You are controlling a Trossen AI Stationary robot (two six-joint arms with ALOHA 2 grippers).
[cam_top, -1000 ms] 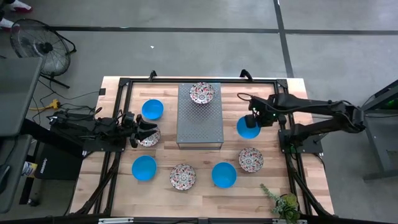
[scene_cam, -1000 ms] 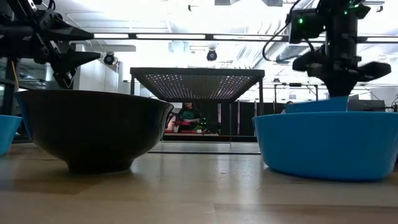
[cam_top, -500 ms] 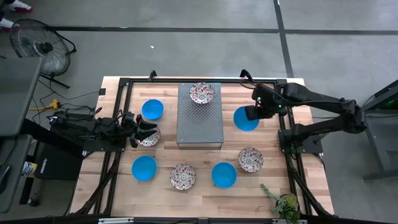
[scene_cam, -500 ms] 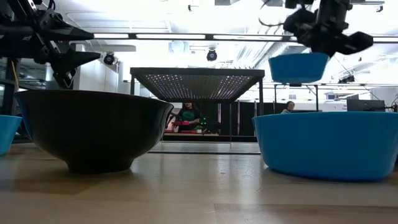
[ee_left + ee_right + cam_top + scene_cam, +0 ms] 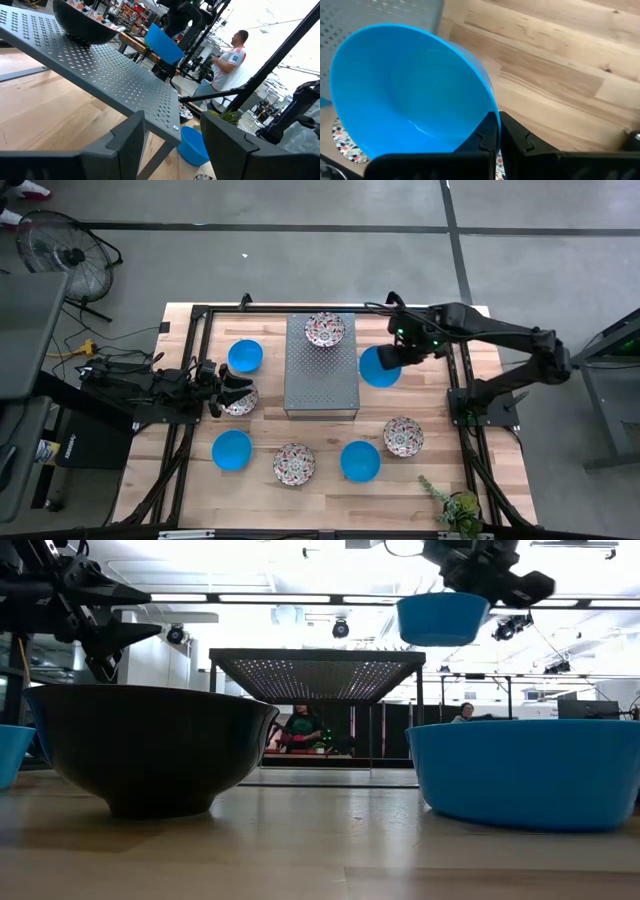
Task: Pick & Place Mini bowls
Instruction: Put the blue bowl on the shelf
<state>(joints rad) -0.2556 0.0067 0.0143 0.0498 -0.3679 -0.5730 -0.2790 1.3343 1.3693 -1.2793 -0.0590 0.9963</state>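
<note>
Since a second ago the right gripper (image 5: pixel 393 356) has lifted a blue bowl (image 5: pixel 379 367) off the table and carried it toward the grey slab (image 5: pixel 321 365). Its fingers pinch the bowl's rim tight (the right wrist view shows them closed on the edge). In the low view the bowl hangs high in the air, well above the slab top.

One flowery bowl (image 5: pixel 325 330) already sits on the far end of the slab. I think the job is just getting going: one bowl up there, one on its way, and six more on the wood. Those are a blue one (image 5: pixel 245 356) near the slab's left side, a flowery one (image 5: pixel 240 401) under the left gripper (image 5: pixel 226 391), and four in a row near the front: blue (image 5: pixel 232 450), flowery (image 5: pixel 294 464), blue (image 5: pixel 360 461), flowery (image 5: pixel 403 436).

The left gripper waits over its flowery bowl with its fingers spread apart, holding nothing.

The held bowl is just beside the slab's right edge, so it needs to stay high to clear that edge. Most of the slab top is bare, so there is lots of room to set it down without bumping the flowery bowl. A little plant (image 5: pixel 458 509) stands at the front right corner, well away.
</note>
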